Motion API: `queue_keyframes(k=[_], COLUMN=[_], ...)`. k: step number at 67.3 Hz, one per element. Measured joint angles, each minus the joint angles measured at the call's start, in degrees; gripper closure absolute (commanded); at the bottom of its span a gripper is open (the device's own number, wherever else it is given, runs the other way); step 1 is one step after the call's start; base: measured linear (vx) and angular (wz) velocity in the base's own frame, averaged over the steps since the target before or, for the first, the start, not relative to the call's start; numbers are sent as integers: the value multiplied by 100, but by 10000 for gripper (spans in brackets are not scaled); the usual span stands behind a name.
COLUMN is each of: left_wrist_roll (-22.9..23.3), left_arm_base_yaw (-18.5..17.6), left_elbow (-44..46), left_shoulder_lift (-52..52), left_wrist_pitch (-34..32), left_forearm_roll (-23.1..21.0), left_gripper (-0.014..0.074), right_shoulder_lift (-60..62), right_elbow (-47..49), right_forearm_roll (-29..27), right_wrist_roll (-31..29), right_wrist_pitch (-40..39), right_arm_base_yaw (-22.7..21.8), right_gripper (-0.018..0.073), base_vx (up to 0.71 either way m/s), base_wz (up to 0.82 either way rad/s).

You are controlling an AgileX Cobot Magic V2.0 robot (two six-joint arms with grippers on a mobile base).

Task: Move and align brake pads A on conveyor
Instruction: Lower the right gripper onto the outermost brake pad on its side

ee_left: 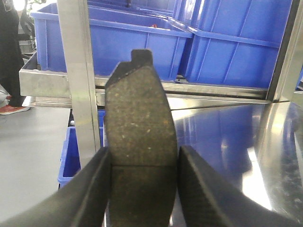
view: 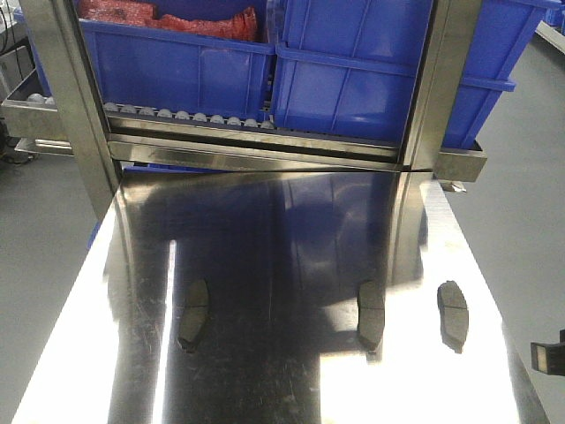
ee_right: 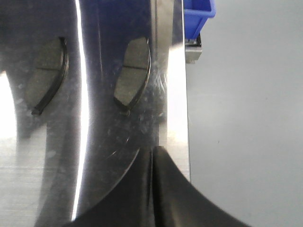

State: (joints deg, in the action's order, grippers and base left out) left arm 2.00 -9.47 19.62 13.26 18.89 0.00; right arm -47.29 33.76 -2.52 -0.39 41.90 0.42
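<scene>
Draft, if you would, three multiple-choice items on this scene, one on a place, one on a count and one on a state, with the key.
1. Where do the loose brake pads lie?
A. on the steel table
B. on a wooden shelf
C. in a cardboard box

2. How many pads lie loose in the front view?
A. one
B. three
C. six

3. What state is the left hand in?
A. open and empty
B. shut on nothing
C. shut on a fourth pad

Key:
1 A, since the pads lie flat on the shiny steel.
2 B, since one lies at the left and two lie at the right.
3 C, since the left wrist view shows the pad clamped upright in the hand.
</scene>
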Motion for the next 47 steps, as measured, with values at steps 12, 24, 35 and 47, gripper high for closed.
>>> queue_keyframes(k=[12, 24, 35, 47], left_wrist_roll=[0, 0, 13, 13], left_arm_base_yaw=[0, 0, 0, 0], left_elbow=[0, 0, 0, 0], left_shoulder_lift=[0, 0, 0, 0], left_wrist_pitch=[0, 0, 0, 0], left_forearm_roll=[0, 0, 0, 0], left_gripper=[602, 602, 602, 602], right_shoulder_lift=[-275, -530, -545, -573], right_elbow=[4, 4, 4, 4], right_forearm_roll=[-35, -65, -71, -113], right_wrist_roll=[39, 39, 39, 39], right_wrist_pitch=[200, 315, 322, 281], right_arm_base_yaw=[0, 0, 0, 0], right_gripper=[494, 304, 143, 104], base_vx=[0, 0, 0, 0], base_wz=[0, 0, 0, 0])
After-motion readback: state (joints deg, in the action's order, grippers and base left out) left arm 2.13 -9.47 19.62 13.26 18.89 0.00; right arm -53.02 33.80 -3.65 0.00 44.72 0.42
